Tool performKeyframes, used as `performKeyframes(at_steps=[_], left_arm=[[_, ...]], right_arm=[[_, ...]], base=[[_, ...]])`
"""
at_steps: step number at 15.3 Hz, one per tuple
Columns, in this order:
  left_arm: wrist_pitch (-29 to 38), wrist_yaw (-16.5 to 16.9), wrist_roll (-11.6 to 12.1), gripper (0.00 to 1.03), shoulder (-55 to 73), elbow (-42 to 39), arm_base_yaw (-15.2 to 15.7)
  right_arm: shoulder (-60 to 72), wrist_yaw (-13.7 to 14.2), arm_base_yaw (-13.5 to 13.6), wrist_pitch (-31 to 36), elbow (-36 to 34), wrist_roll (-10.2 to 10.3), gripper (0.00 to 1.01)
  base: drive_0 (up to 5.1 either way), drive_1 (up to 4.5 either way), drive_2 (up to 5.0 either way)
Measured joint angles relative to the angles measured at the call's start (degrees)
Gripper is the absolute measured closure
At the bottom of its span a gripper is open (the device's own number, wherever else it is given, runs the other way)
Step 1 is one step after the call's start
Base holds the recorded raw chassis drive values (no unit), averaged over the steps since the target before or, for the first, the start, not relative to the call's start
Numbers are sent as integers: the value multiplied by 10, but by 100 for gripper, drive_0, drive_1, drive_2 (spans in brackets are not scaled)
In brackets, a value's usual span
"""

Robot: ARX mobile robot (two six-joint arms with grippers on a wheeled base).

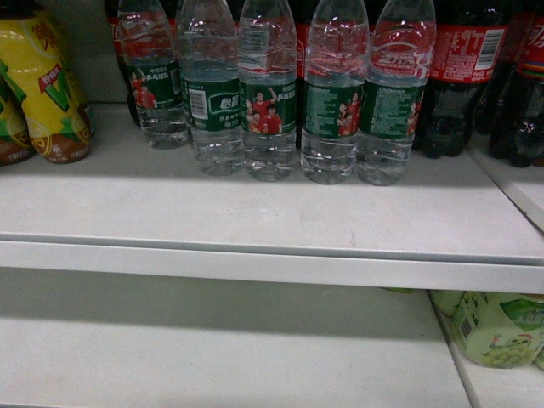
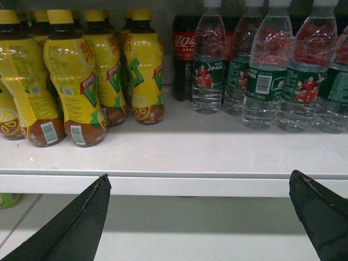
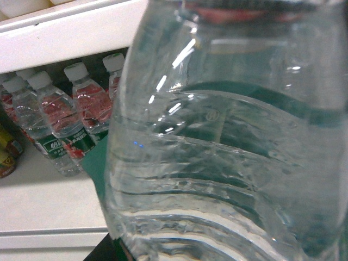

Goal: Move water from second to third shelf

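Several water bottles (image 1: 268,102) with green labels stand in a row on a white shelf (image 1: 255,212); the left wrist view shows the same water row (image 2: 263,81) at the right. Another water bottle (image 3: 228,152) fills the right wrist view, pressed close against the lens. My right gripper (image 3: 217,244) is shut on it, and only a dark finger (image 3: 106,254) shows at the bottom left. My left gripper (image 2: 200,175) hangs open and empty in front of the shelf edge, below the bottles. Neither gripper appears in the head view.
Yellow tea bottles (image 2: 70,81) crowd the shelf's left side, also in the head view (image 1: 47,85). Dark cola bottles (image 1: 463,76) stand behind and to the right of the water. A lower shelf (image 1: 212,357) has green packs (image 1: 497,327) at its right.
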Motion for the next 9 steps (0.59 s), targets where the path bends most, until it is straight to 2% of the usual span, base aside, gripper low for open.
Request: performKeyframes(at_steps=[9], left_arm=[[1,0,0,5,0,0,0]], right_arm=[[-2,1,2,2,3,2,59]], base=[[0,0,0]])
